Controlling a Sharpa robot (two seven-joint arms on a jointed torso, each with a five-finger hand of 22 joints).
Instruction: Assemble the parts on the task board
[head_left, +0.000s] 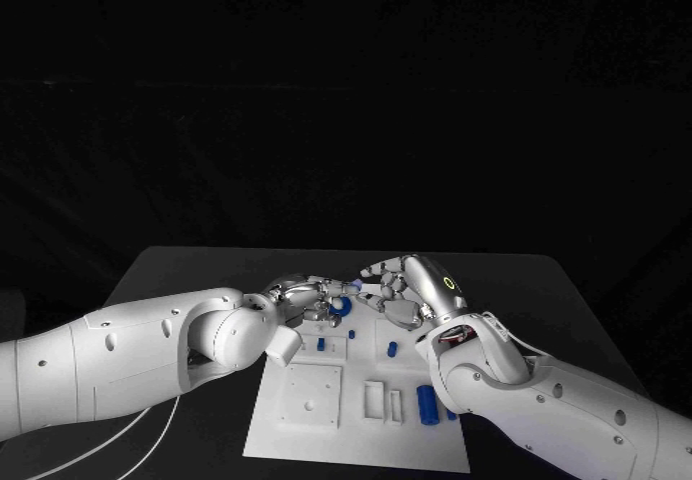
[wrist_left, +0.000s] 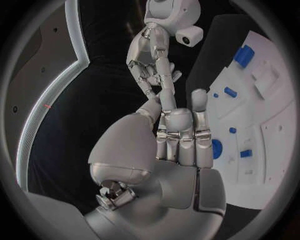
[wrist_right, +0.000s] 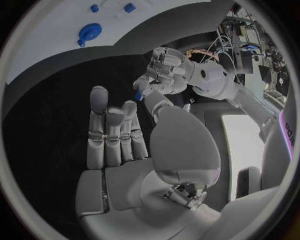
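Two silver hands were brought together above the far end of the task board (head_left: 296, 425), which lay on the black bench (head_left: 173, 265). A small blue part (wrist_right: 139, 95) was seen in the right wrist view, pinched at the fingertips of the left hand (head_left: 299, 295); it was held raised above the board rather than seated in it. The right hand (head_left: 387, 290) was held close beside it with its fingers bent and only partly open, and nothing was seen in its grasp. The pairing was judged to be a handover or a steadying of the part before insertion, though which of the two could not be told.

Several other blue parts were left on the board: a round blue knob (wrist_left: 216, 148) just beside the left hand's fingers, a blue cylinder (head_left: 427, 404) lying near the board's near right edge, and a small blue peg (head_left: 391, 349) between them. They were presumably laid there within reach for later steps, and the task was judged far from complete.

No brand, label or legible writing was found on the board, the parts or the arms.
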